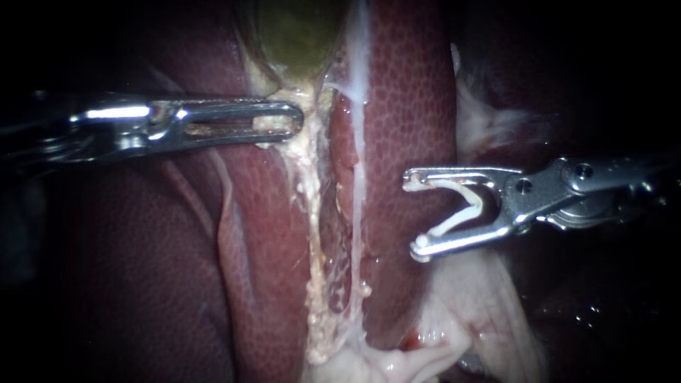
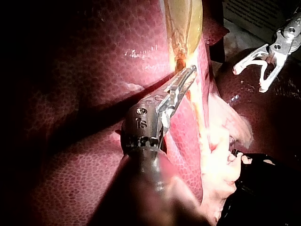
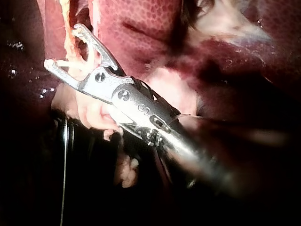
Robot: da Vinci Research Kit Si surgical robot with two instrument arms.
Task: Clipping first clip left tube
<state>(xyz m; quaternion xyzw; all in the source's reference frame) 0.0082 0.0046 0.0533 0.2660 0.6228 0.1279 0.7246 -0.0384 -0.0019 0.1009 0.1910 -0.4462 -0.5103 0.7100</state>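
Clamping pale fatty strand [image 1: 312, 191] in slotted steel left instrument [image 1: 295, 118], clearest by endoscope; cradling white V-shaped clip [image 1: 471, 210] between right instrument's [image 1: 416, 213] wide-spread jaws.

My right tool [image 1: 413, 215] with clip [image 1: 477, 202]: open liver [image 1: 404, 106] at nine o'clock; left tool [image 1: 294, 119], gripping gallbladder [image 1: 298, 28], blocks ten.

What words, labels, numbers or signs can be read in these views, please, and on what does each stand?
Nothing can be read.
Left instrument: small marks on its wrist, too small to read.
Right instrument: small marks on its wrist, too blurred to read.
Sheet in the background: faint print, too blurred to read.
Tissue and clip: no text.
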